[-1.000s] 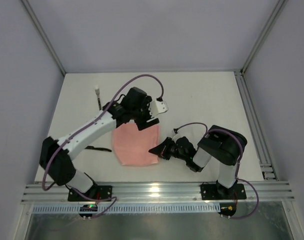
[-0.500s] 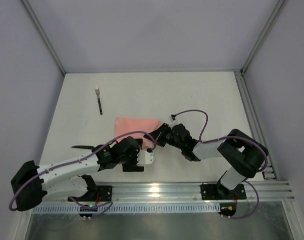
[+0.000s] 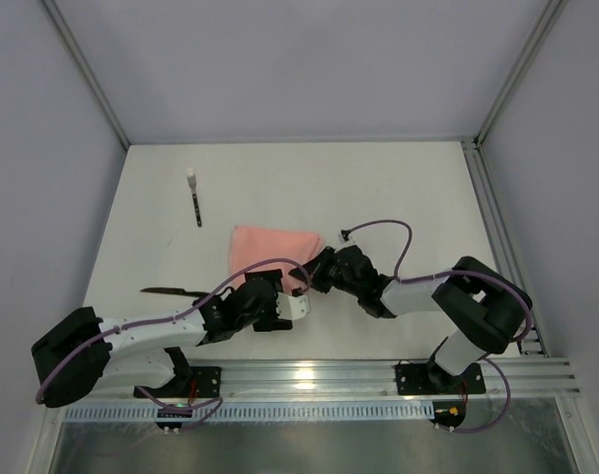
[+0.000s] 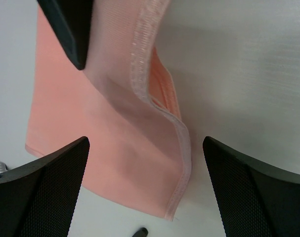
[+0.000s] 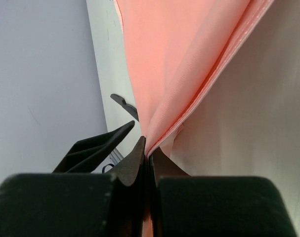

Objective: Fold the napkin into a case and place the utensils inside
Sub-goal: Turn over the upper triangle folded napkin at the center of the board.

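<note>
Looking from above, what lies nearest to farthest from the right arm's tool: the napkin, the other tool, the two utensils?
1. The napkin: pinched in the right tool.
2. The left tool: just beside it, toward the near left.
3. The dark utensil at left, then the white-tipped utensil at back left.

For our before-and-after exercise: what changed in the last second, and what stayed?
The left hand pulled back from the napkin's far edge to its near side, open. The right hand, shut on the napkin, carried its near edge away, folding it. Both utensils stayed.
</note>
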You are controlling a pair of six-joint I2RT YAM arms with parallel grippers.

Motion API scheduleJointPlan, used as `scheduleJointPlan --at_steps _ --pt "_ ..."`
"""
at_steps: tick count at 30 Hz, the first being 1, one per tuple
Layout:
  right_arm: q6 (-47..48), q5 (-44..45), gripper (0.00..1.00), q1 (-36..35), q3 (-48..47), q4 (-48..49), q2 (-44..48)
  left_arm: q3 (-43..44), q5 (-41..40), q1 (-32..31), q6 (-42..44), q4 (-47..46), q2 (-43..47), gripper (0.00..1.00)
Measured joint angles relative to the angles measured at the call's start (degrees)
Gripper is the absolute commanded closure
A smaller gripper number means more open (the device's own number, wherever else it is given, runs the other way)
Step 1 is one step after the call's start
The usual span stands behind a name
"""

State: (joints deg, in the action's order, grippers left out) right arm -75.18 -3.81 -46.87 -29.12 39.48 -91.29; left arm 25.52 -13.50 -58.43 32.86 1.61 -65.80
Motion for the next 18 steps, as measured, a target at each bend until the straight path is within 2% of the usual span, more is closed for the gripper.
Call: scheduleJointPlan --at_steps 10,13,14,16,18 --pt "0.0 0.0 0.96 0.02 -2.25 -0.96 0.26 -3.78 -4.04 0.02 2.64 -9.66 -4.02 0.01" --pt "0.0 -0.15 0.96 0.0 -2.34 -1.07 0.26 -4.5 -6.36 0.42 3.61 -14.62 -6.25 0.14" --pt "0.0 -0.2 0.96 0.0 -2.34 -1.16 0.26 -4.7 -6.54 0.72 3.74 -15.58 -6.8 0.25" --pt "0.0 -0.39 0.96 0.02 -2.34 -1.29 0.28 -5.18 -6.84 1.79 3.78 -16.94 -7.5 0.38" --pt "0.0 -0.61 0.96 0.13 -2.32 -1.44 0.31 -5.68 -6.91 3.34 3.85 -17.2 -7.41 0.37"
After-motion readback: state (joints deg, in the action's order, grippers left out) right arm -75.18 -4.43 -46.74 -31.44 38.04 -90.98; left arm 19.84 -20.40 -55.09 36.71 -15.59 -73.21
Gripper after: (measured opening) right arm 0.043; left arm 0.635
